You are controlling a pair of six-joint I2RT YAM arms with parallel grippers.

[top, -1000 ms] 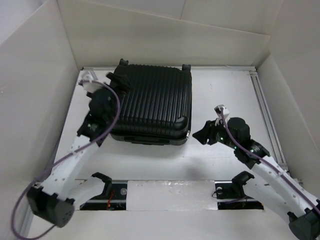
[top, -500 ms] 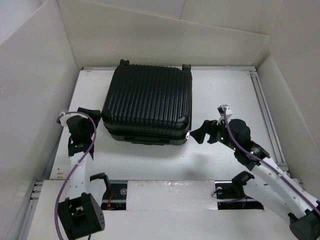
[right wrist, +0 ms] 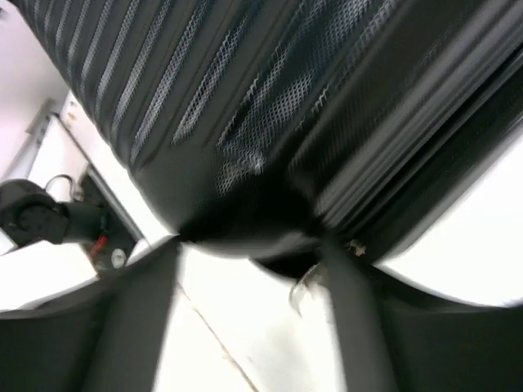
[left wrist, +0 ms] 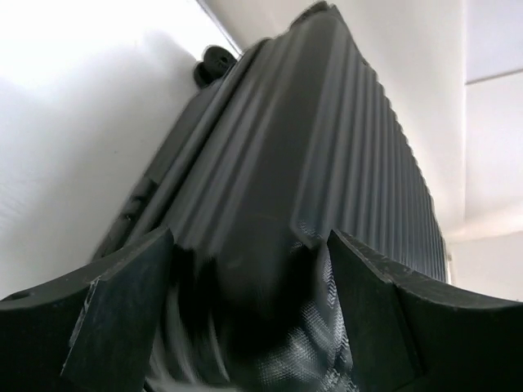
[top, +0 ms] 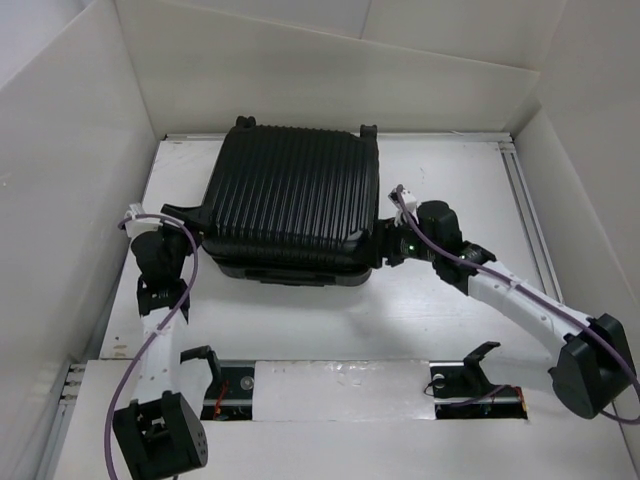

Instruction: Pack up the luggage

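- We are seeing the left gripper (left wrist: 249, 245) standing wide open. Its two black fingers (left wrist: 106, 318) are straddling a lower corner of the black ribbed hard-shell suitcase (left wrist: 343, 147).
- The corner is filling most of the gap between the fingers. We cannot tell whether the pads are touching the shell.
- The left wrist view is looking along the grooved shell, and one small black wheel (left wrist: 215, 61) is showing at the far end.
- The right gripper (right wrist: 249, 245) is also standing spread apart, with the suitcase's rounded near-right corner sitting between its blurred fingers (right wrist: 135, 327). We cannot make out any contact there either.
- A small shiny metal tab (right wrist: 302, 287) is hanging under that corner, just above the table surface.
- In the right wrist view a dark seam is running between the two shell halves. We cannot tell whether it is fully shut.
- From above, the suitcase is lying flat, ribbed side up, on the far-left part of the white table (top: 450, 310), with its wheels pointing toward the back wall.
- The two arms are flanking it, the left one at its near-left corner and the right one at its near-right corner.
- A purple cable (top: 190, 290) is looping along the left arm.
- White panel walls (top: 300, 70) are enclosing the table, and a metal rail (top: 525, 215) is running down its right edge.
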